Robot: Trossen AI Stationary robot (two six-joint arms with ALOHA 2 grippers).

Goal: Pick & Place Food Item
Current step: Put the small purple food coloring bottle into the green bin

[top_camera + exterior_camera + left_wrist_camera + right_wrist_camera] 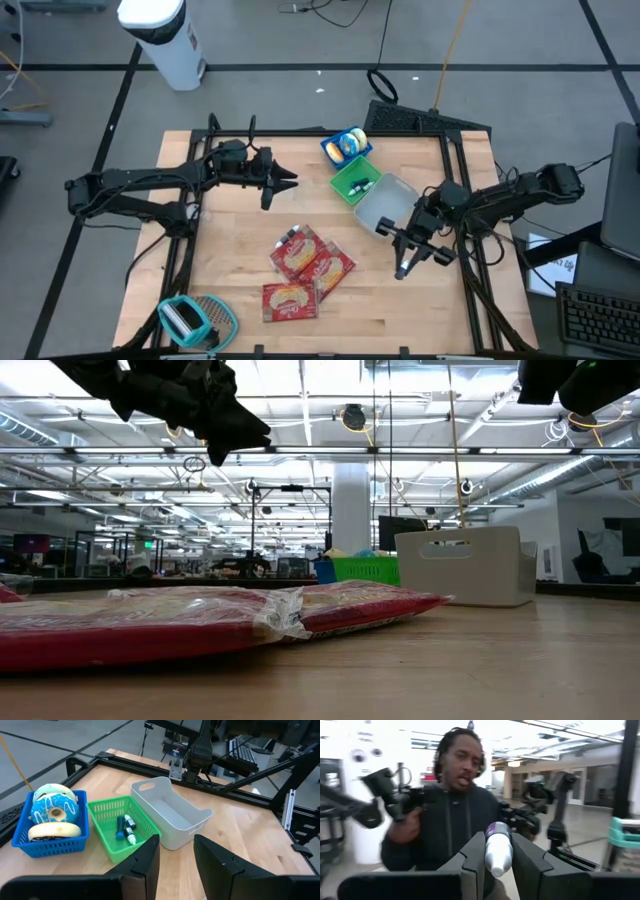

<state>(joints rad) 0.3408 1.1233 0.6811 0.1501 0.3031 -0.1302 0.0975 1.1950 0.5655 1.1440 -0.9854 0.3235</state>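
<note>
Three red food packets (pixel 308 272) lie flat on the wooden table, near its middle and front. At the far right stand a blue basket of doughnuts (pixel 346 146), a green basket of small bottles (pixel 355 180) and a white bin (pixel 388 202). My left gripper (pixel 176 840) hovers high over the table's left half (pixel 290 182), open with nothing between its fingers, pointing toward the baskets. My right gripper (pixel 403 268) hangs above the table just in front of the white bin. It is shut on a small purple-labelled bottle with a white cap (pixel 497 847). My right gripper pinches the bottle's white cap end between its two fingers. The purple body end (pixel 498 829) sticks out past the fingertips. The bottle lies along the fingers and is lifted clear of the table.
A teal object with a mesh part (pixel 195 320) sits at the near left corner. A dark frame (pixel 300 132) rims the table. Bare wood lies between the packets and the white bin. A person holding dark control arms (pixel 455 815) shows beyond the table.
</note>
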